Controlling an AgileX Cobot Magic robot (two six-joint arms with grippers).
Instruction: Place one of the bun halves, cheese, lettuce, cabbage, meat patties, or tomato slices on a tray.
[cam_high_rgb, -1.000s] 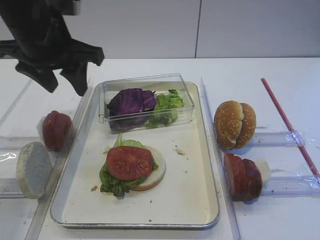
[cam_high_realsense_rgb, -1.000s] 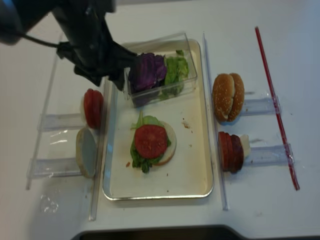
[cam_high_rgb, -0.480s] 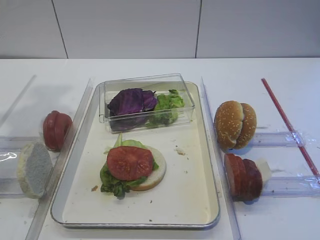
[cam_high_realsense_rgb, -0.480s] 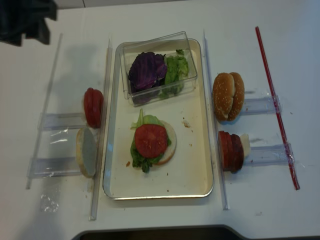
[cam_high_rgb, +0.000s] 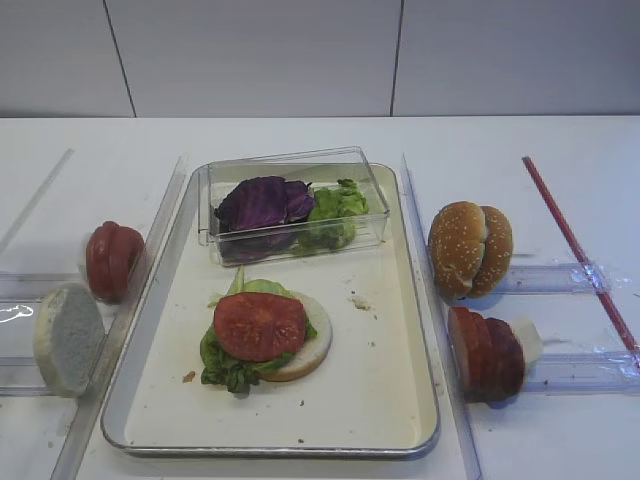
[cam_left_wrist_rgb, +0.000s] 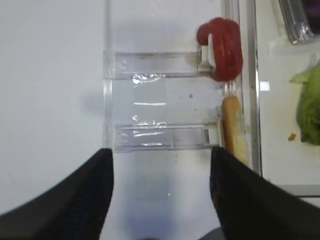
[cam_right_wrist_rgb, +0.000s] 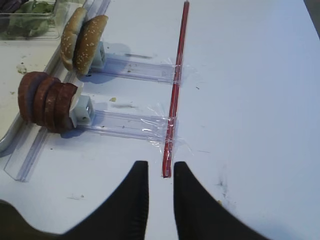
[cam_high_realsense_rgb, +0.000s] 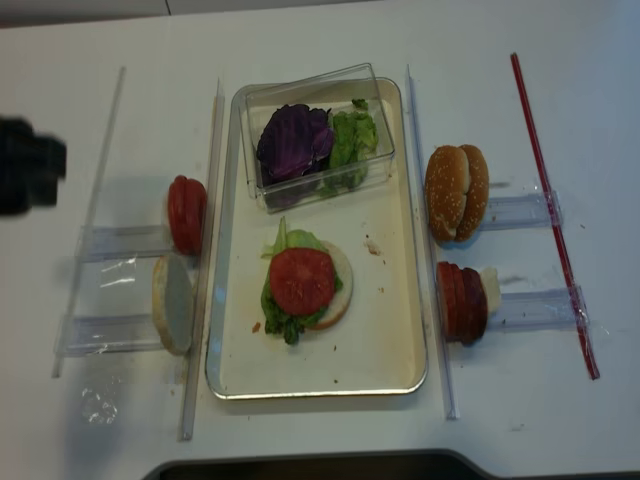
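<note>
Your left gripper (cam_left_wrist_rgb: 160, 192): jaws wide apart, holding nothing, above bare table w/ the clear rails ahead. Right gripper (cam_right_wrist_rgb: 161, 172): jaws partly open, empty, tips just short of the red strip (cam_right_wrist_rgb: 176, 85) end. On the tray (cam_high_rgb: 385, 395), a tomato slice (cam_high_rgb: 259, 325) tops lettuce (cam_high_rgb: 228, 362) and a bun half (cam_high_rgb: 312, 345), left of centre; tray's right and front floor lie bare to the rim.

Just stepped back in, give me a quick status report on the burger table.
Left gripper open, empty, over the left racks. Right gripper partly open, empty, parked near the red strip. Tray holds bun half, lettuce, tomato slice. Nothing in the way.
</note>
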